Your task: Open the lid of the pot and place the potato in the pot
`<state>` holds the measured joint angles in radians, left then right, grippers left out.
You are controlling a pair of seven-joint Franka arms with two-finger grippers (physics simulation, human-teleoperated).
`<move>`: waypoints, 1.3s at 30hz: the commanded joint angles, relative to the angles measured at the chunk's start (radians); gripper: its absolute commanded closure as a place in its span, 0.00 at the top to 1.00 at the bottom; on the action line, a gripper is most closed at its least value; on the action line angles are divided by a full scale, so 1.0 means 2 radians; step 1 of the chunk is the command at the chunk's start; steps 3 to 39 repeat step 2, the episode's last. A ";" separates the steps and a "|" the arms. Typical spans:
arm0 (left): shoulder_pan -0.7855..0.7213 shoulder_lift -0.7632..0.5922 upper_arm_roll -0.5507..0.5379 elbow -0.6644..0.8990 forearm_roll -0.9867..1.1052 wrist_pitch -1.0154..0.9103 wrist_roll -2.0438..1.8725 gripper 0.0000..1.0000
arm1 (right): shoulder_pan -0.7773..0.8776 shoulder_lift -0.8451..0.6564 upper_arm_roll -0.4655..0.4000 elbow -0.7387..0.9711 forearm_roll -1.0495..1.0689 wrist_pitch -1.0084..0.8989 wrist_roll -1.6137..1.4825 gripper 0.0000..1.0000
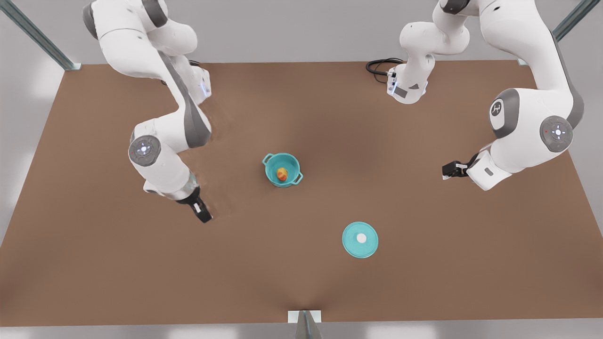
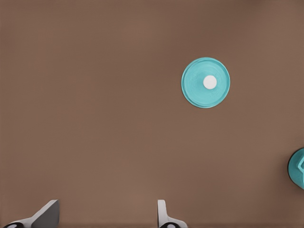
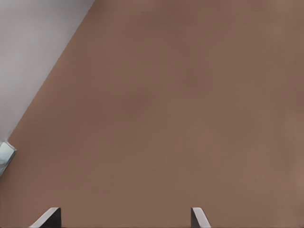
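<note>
Since the potato [image 1: 281, 174] lies inside the open pot [image 1: 292, 164] near the middle of the worktop [image 1: 141, 282], and the lid [image 1: 351, 244] rests flat on bare surface between four and five o'clock from the pot in the front view, the task looks done.

By my judgement the potato is light, firm and rounded, so it could roll or squirt out of a squeeze; take it across its short width. The lid looks thin, stiff and light, and its white knob [image 1: 361, 238] is the only sensible hold. The pot seems rigid and light enough to skid if nudged; its loop handles stick out at about ten and four o'clock.

The left pincer [image 1: 447, 172] hangs at three o'clock from the pot, well apart, fingers spread and empty; its wrist view shows the lid and a sliver of the pot. The right pincer [image 1: 202, 214] sits at eight o'clock from the pot, also spread and empty, over bare worktop.

A black cable [image 1: 379, 66] coils at the far edge, well clear. Nothing blocks the pot.
</note>
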<state>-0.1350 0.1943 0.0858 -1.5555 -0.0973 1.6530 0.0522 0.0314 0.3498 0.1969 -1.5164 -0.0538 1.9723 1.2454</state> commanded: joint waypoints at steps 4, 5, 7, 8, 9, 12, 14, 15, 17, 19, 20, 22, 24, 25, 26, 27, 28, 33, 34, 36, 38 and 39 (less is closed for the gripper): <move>0.000 -0.001 0.000 0.000 0.000 -0.001 0.001 1.00 | -0.088 0.002 -0.001 -0.013 -0.054 -0.116 -0.596 1.00; 0.000 -0.001 0.000 0.000 0.000 -0.001 0.001 1.00 | -0.088 0.002 -0.001 -0.013 -0.054 -0.116 -0.596 1.00; 0.000 -0.001 0.000 0.000 0.000 -0.001 0.001 1.00 | -0.088 0.002 -0.001 -0.013 -0.054 -0.116 -0.596 1.00; 0.000 -0.001 0.000 0.000 0.000 -0.001 0.001 1.00 | -0.088 0.002 -0.001 -0.013 -0.054 -0.116 -0.596 1.00; 0.000 -0.001 0.000 0.000 0.000 -0.001 0.001 1.00 | -0.088 0.002 -0.001 -0.013 -0.054 -0.116 -0.596 1.00; 0.000 -0.001 0.000 0.000 0.000 -0.001 0.001 1.00 | -0.088 0.002 -0.001 -0.013 -0.054 -0.116 -0.596 1.00; 0.000 -0.001 0.000 0.000 0.000 -0.001 0.001 1.00 | -0.088 0.002 -0.001 -0.013 -0.054 -0.116 -0.596 1.00; 0.000 -0.001 0.000 0.000 0.000 -0.001 0.001 1.00 | -0.088 0.002 -0.001 -0.013 -0.054 -0.116 -0.596 1.00; 0.000 -0.001 0.000 0.000 0.000 -0.001 0.001 1.00 | -0.088 0.002 -0.001 -0.013 -0.054 -0.116 -0.596 1.00; 0.000 -0.001 0.000 0.000 0.000 -0.001 0.001 1.00 | -0.088 0.002 -0.001 -0.013 -0.054 -0.116 -0.596 1.00; 0.000 -0.001 0.000 0.000 0.000 -0.001 0.001 1.00 | -0.088 0.002 -0.001 -0.013 -0.054 -0.116 -0.596 1.00; 0.000 -0.001 0.000 0.000 0.000 -0.001 0.001 1.00 | -0.088 0.002 -0.001 -0.013 -0.054 -0.116 -0.596 1.00; 0.000 -0.001 0.000 0.000 0.000 -0.001 0.001 1.00 | -0.088 0.002 -0.001 -0.013 -0.054 -0.116 -0.596 1.00; 0.000 -0.001 0.000 0.000 0.000 -0.001 0.001 1.00 | -0.088 0.002 -0.001 -0.013 -0.054 -0.116 -0.596 1.00; 0.000 -0.001 0.000 0.000 0.000 -0.001 0.001 1.00 | -0.088 0.002 -0.001 -0.013 -0.054 -0.116 -0.596 1.00; 0.000 -0.001 0.000 0.000 0.000 -0.001 0.001 1.00 | -0.088 0.002 -0.001 -0.013 -0.054 -0.116 -0.596 1.00; 0.000 -0.001 0.000 0.000 0.000 -0.001 0.001 1.00 | -0.088 0.002 -0.001 -0.013 -0.054 -0.116 -0.596 1.00; 0.000 -0.001 0.000 0.000 0.000 -0.001 0.001 1.00 | -0.088 0.002 -0.001 -0.013 -0.054 -0.116 -0.596 1.00; 0.000 -0.001 0.000 0.000 0.000 -0.001 0.001 1.00 | -0.088 0.002 -0.001 -0.013 -0.054 -0.116 -0.596 1.00; 0.000 -0.001 0.000 0.000 0.000 -0.001 0.001 1.00 | -0.088 0.002 -0.001 -0.013 -0.054 -0.116 -0.596 1.00; 0.000 -0.001 0.000 0.000 0.000 -0.001 0.001 1.00 | -0.088 0.002 -0.001 -0.013 -0.054 -0.116 -0.596 1.00; 0.000 -0.001 0.000 0.000 0.000 -0.001 0.001 1.00 | -0.088 0.002 -0.001 -0.013 -0.054 -0.116 -0.596 1.00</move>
